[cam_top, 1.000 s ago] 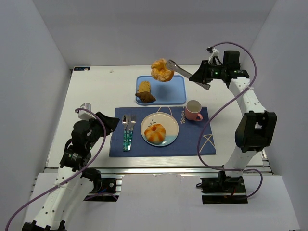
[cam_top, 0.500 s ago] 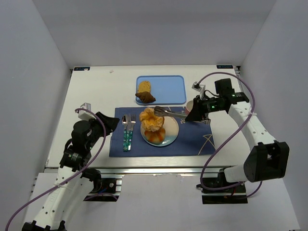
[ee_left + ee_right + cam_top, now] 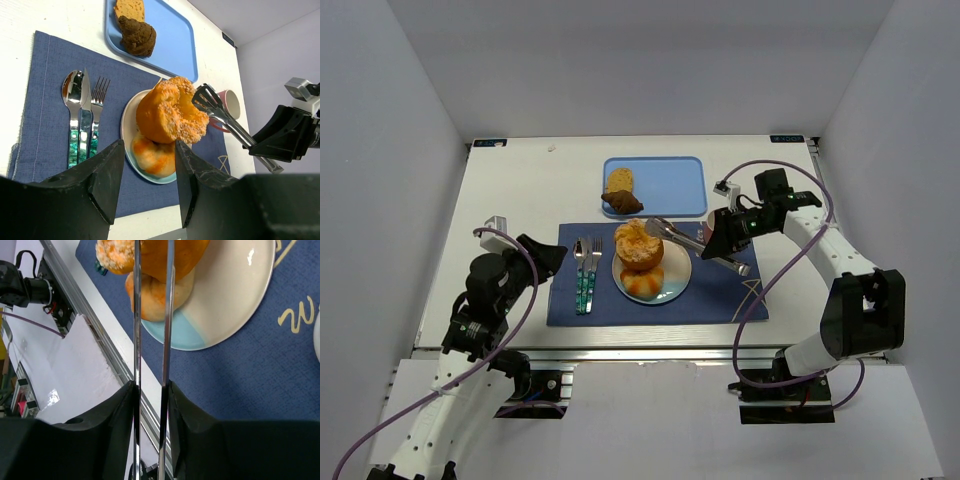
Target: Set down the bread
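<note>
Over the mat, just right of the plate (image 3: 676,270), the right pincer (image 3: 718,243) is clamped on the handles of a pair of metal tongs (image 3: 680,238), squeezing the two arms close together between its fingers (the right wrist view shows both arms running almost parallel). The tongs reach left, and their tips lie against the sugared bread (image 3: 636,243). Whether they actually pinch it I cannot tell. The bread sits tilted on top of a glazed bun (image 3: 642,283) that lies on the plate, so it is over the plate's left half and touches the bun beneath it.

The plate stands in the middle of a dark blue placemat (image 3: 720,295). A pink mug (image 3: 231,102) stands on the mat to the plate's right, mostly hidden behind the tongs and the right pincer. A spoon (image 3: 73,90), a knife (image 3: 85,120) and a fork (image 3: 98,100) lie side by side on the mat to the plate's left.

Beyond the mat, a light blue tray (image 3: 675,185) holds a tan slice (image 3: 619,180) and a dark brown piece (image 3: 623,202) at its left end, the two touching.

The left pincer (image 3: 552,255) hangs over the mat's left edge with its jaws a little apart and nothing between them. The white table (image 3: 520,190) carries everything.
</note>
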Robot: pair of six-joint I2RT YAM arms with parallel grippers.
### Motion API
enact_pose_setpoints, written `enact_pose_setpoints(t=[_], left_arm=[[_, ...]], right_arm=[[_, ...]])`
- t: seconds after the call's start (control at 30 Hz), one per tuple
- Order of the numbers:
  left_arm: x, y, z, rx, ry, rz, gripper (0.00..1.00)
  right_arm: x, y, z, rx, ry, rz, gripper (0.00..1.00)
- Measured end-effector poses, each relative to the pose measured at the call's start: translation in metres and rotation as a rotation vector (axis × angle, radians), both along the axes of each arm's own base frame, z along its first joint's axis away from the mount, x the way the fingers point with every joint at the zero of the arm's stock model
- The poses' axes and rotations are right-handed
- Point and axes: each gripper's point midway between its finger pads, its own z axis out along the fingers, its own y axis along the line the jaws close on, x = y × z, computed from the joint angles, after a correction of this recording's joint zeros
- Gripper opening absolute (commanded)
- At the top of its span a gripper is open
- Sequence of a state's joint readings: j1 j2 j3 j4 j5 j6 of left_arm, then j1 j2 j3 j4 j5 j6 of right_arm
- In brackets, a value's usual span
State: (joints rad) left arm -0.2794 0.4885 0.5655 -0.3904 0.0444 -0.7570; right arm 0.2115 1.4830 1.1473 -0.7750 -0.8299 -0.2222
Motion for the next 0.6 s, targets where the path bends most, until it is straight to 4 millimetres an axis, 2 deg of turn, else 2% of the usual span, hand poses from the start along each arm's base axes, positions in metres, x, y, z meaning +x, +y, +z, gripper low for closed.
enact_pose_setpoints(t=[0.23, 0.6], left_arm=[[0.000, 0.000, 0.000, -0.002, 0.001, 0.001, 0.55], [0.000, 0.001, 0.000, -0.001, 0.003, 0.004, 0.55]], right_arm=[[0.006, -0.002, -0.003, -0.024, 0.010, -0.036, 0.48], [0.014, -0.002, 0.003, -0.020, -0.009, -0.058, 0.48]])
